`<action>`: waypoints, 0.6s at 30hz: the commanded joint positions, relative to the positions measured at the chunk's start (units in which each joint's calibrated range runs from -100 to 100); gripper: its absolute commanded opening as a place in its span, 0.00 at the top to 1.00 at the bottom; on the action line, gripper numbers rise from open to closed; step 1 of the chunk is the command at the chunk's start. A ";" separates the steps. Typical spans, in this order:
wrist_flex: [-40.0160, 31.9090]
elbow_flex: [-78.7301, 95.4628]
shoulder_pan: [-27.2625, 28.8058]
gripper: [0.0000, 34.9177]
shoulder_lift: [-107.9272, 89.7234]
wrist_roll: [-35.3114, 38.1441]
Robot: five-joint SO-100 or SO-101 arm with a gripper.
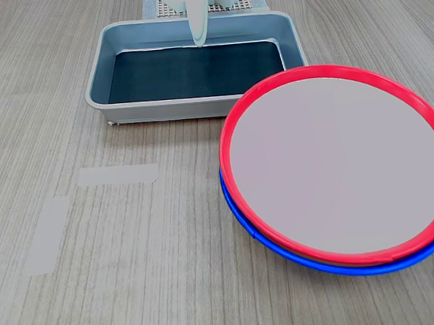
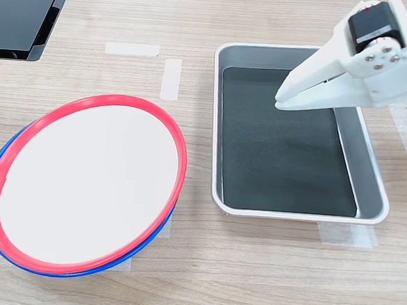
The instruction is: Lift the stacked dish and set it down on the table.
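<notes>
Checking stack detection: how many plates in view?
2. The red-rimmed plate sits on top of the blue-rimmed plate, stacked on the table beside the grey tray. A further plate hidden beneath cannot be ruled out.

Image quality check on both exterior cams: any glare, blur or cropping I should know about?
First exterior view: even, soft light, sharp wood grain; the red-rimmed plate is washed flat with no texture, and the gripper is cropped by the top edge. Second exterior view: brighter, the plate's centre nearly blown to white, the tray rim sharp, only faint shadows, and the arm runs off the second exterior view's right edge.
</notes>
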 commanded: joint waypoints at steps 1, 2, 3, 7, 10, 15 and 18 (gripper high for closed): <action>0.19 0.00 0.19 0.99 -0.34 -0.10; 0.19 0.00 0.19 0.99 -0.34 -0.10; 0.19 0.00 0.19 0.99 -0.34 -0.10; 0.19 0.00 0.19 0.99 -0.34 -0.10; 0.19 0.00 0.19 0.99 -0.34 -0.10; 0.19 0.00 0.19 0.99 -0.34 -0.10; 0.19 0.00 -0.28 0.99 -0.34 0.20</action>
